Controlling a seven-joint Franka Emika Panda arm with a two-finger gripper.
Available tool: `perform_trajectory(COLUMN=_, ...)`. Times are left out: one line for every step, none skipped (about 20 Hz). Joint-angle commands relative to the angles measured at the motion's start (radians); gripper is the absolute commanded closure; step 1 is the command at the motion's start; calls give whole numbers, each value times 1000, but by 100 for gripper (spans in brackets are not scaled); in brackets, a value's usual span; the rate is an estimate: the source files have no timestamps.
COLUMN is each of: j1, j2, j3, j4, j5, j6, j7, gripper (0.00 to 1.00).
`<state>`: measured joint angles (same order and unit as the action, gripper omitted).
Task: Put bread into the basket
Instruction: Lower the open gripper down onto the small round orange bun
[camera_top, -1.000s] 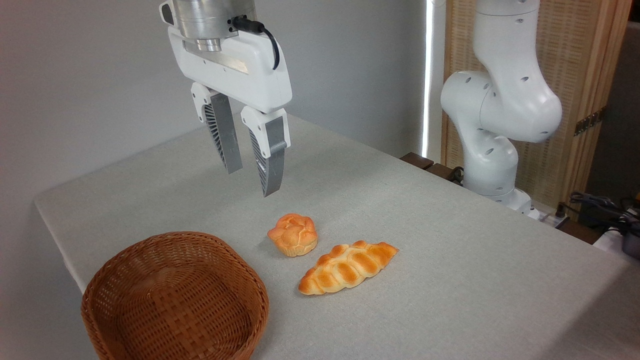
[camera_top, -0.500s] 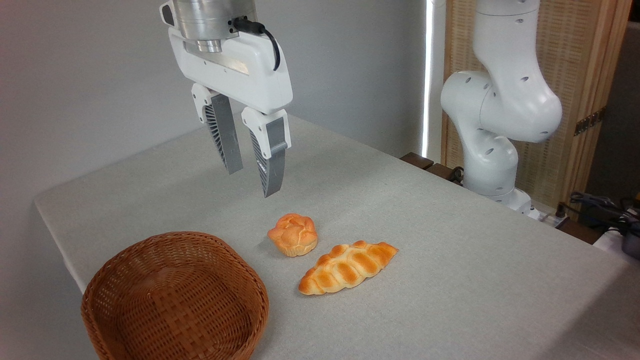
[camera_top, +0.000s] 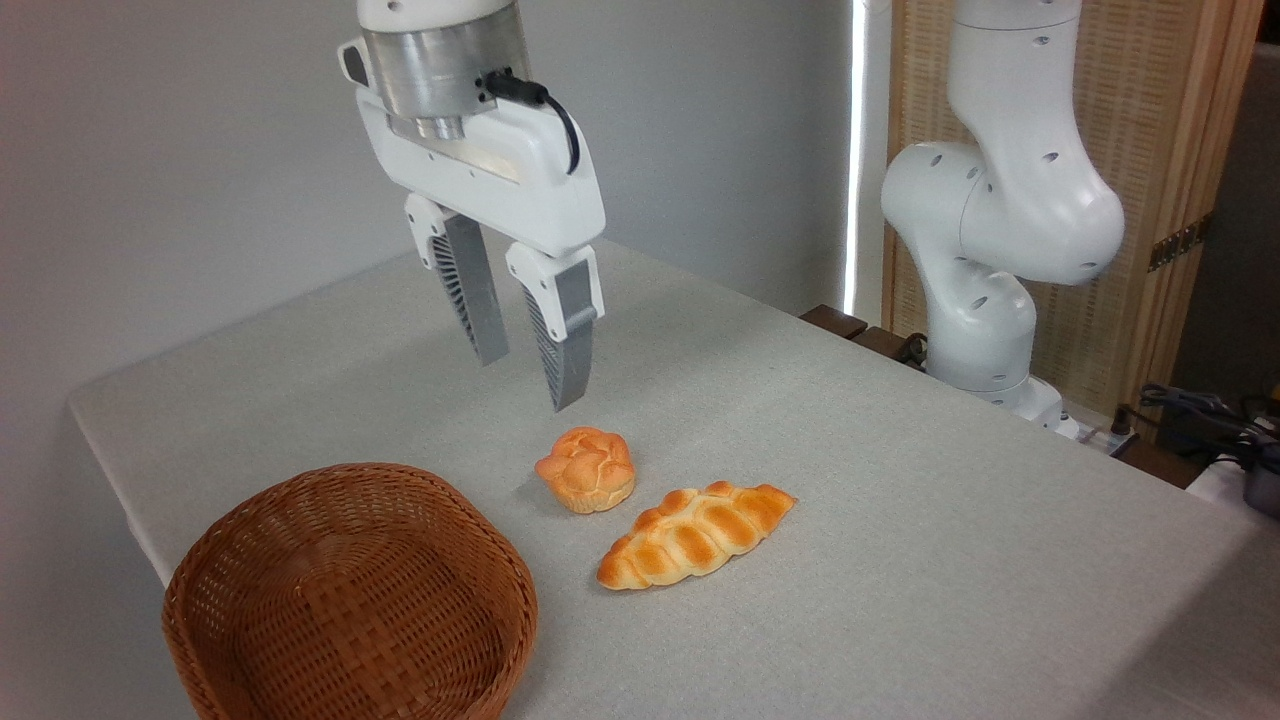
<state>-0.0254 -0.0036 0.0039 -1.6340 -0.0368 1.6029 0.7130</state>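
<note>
The bread (camera_top: 587, 468), a small round golden-orange bun with a knotted top, lies on the grey table near its middle. To its lower left stands the basket (camera_top: 350, 595), round, shallow, brown wicker, with nothing in it. My gripper (camera_top: 528, 383) hangs in the air just above and slightly left of the bread, fingers pointing down and apart, open with nothing between them. It does not touch the bread.
A longer braided oval loaf (camera_top: 695, 533) lies right beside the bun, to its lower right. The arm's white base (camera_top: 985, 270) stands at the table's far right edge. The table's left edge (camera_top: 110, 480) runs close to the basket.
The gripper has moved right and down, closer to the bun. Its fingers stay open. Bread, loaf and basket have not moved.
</note>
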Motion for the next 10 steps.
perform_trajectory(j1=-1, j2=-72, j3=-42, j4=-135, j5=11, j6=54, j7=25, gripper=0)
perform_trajectory(j1=-2, j2=-81, j3=-56, j4=-171, j5=11, j6=87, j7=25, gripper=0)
perform_trajectory(j1=-8, j2=-91, j3=-73, j4=-213, j5=12, j6=124, j7=25, gripper=0)
perform_trajectory(j1=-10, j2=-95, j3=-88, j4=-246, j5=12, j6=159, j7=25, gripper=0)
perform_trajectory(j1=-10, j2=-95, j3=-94, j4=-260, j5=12, j6=175, j7=25, gripper=0)
perform_trajectory(j1=-11, j2=-95, j3=-102, j4=-285, j5=17, j6=193, j7=28, gripper=0)
perform_trajectory(j1=-14, j2=-92, j3=-111, j4=-306, j5=18, j6=209, j7=33, gripper=0)
perform_trajectory(j1=-16, j2=-90, j3=-119, j4=-316, j5=18, j6=215, j7=34, gripper=0)
perform_trajectory(j1=-16, j2=-85, j3=-139, j4=-332, j5=20, j6=225, j7=37, gripper=0)
perform_trajectory(j1=-17, j2=-84, j3=-147, j4=-343, j5=21, j6=230, j7=37, gripper=0)
